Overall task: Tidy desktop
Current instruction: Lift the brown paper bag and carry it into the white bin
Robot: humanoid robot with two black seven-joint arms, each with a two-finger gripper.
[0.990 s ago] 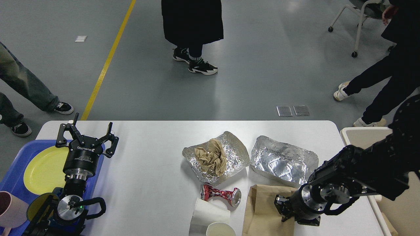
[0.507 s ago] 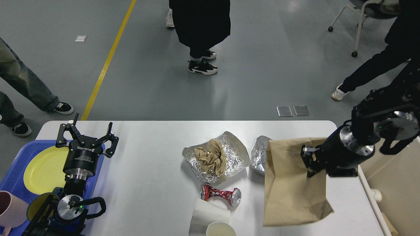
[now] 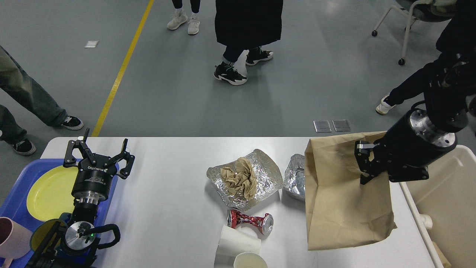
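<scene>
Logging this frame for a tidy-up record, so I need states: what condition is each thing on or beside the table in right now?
brown paper bag: lifted, hanging from the right gripper
left gripper: open, empty
crushed can: on its side on the desktop
foil with crumpled paper: open, lying flat
foil tray: partly hidden behind the bag
white paper cup: tipped over
yellow plate: in the blue tray

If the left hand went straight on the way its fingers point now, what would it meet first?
Probably nothing on the table: the open left hand points toward the far edge of the desktop, and that strip looks bare. Beyond lies only floor, though depth is uncertain.
</scene>
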